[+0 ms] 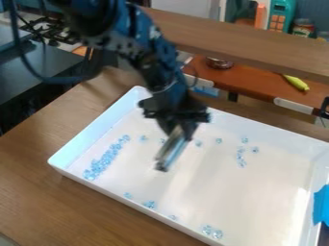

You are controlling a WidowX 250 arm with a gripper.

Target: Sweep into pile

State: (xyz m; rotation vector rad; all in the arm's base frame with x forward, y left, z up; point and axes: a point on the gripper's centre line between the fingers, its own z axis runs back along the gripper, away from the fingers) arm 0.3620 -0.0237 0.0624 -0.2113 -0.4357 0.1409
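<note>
Claw (pixel 162 166) over white tray (pixel 212 197), blue beads (pixel 97 166) inside

Your gripper (pixel 162 166) over white tray (pixel 257 206), blue beads (pixel 103 162) lined up near left wall, others scattered, blue tape (pixel 322 205) at right edge.

Black jointed arm (pixel 156 69), bulky rounded housings, blue patches along upper surfaces, pale flecks mid-length. Thick dark cable (pixel 48 79) looping loose; thin dark wire (pixel 195 79) near wrist. Black hand (pixel 181 129), broad, angular side projections.
</note>
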